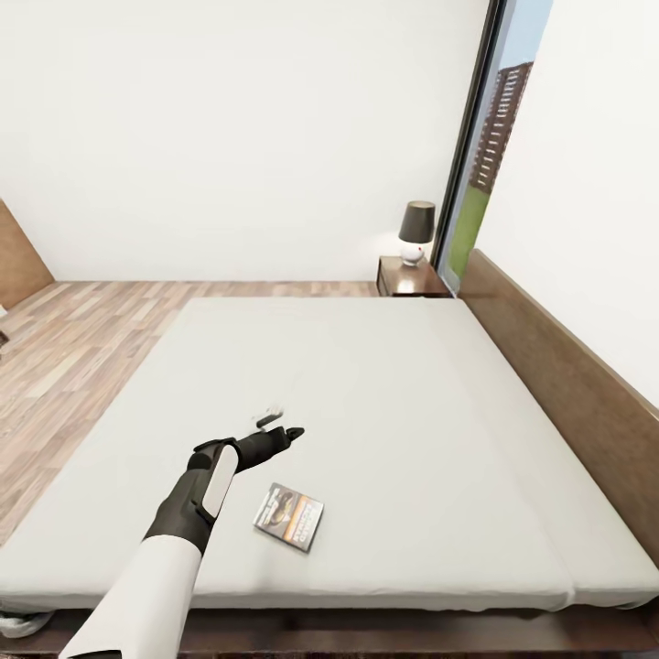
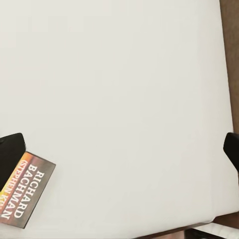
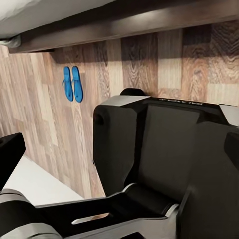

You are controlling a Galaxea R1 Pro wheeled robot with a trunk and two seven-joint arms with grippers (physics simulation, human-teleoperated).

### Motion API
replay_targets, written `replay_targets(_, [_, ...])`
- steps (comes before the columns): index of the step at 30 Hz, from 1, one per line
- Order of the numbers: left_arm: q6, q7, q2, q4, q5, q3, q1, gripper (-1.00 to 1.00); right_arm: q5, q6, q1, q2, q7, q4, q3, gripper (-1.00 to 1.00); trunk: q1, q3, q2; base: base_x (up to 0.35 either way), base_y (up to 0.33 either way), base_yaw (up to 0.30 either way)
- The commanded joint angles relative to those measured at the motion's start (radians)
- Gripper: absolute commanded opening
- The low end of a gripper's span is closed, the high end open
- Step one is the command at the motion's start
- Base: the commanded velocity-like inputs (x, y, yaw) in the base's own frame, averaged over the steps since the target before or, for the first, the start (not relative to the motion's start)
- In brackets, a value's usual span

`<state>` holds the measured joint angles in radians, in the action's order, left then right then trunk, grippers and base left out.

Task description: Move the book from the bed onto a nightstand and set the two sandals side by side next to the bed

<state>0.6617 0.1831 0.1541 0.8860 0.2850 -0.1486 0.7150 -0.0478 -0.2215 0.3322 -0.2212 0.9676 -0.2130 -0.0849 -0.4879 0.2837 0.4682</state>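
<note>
The book [image 1: 288, 517] lies flat on the bed [image 1: 384, 412], near its side edge closest to me, untouched. The left gripper [image 1: 277, 428] hovers just beyond it over the mattress, fingers [image 2: 10, 157] spread wide and empty. The nightstand [image 1: 410, 277] stands at the far side by the headboard, carrying a lamp [image 1: 416, 232]. The two sandals [image 3: 72, 83] lie side by side on the wooden floor [image 3: 164, 64] beside the bed frame. The right fingers' state I cannot tell
</note>
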Motion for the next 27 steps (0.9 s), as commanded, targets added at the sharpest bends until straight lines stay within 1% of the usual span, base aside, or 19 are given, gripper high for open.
replay_targets(1, [0.007,0.004,0.001,0.001,0.000,-0.005,0.001,1.00,-0.004,-0.011,0.000,0.000,0.004,0.000,-0.005,1.00,0.000,0.003,0.002,0.000,0.000,0.064])
replay_targets(13, [0.007,0.003,0.002,0.001,0.000,-0.005,0.000,1.00,-0.004,-0.010,0.001,0.000,0.004,0.000,-0.005,1.00,0.000,0.021,0.002,0.000,0.000,0.063])
replay_targets(20, [0.009,-0.003,0.006,-0.005,0.000,0.017,0.001,1.00,-0.004,-0.010,0.000,-0.001,0.004,0.000,-0.006,1.00,0.000,0.032,0.002,0.000,0.000,0.064])
replay_targets(23, [0.010,-0.026,0.009,-0.032,-0.001,0.025,0.001,1.00,-0.004,-0.011,0.001,0.000,0.004,0.000,-0.005,1.00,0.000,0.037,0.002,0.000,0.000,0.064])
replay_targets(27, [0.009,-0.039,0.010,-0.040,-0.001,0.027,0.002,1.00,-0.004,-0.010,0.001,0.001,0.003,0.000,-0.005,1.00,0.000,0.043,0.002,0.000,0.000,0.064])
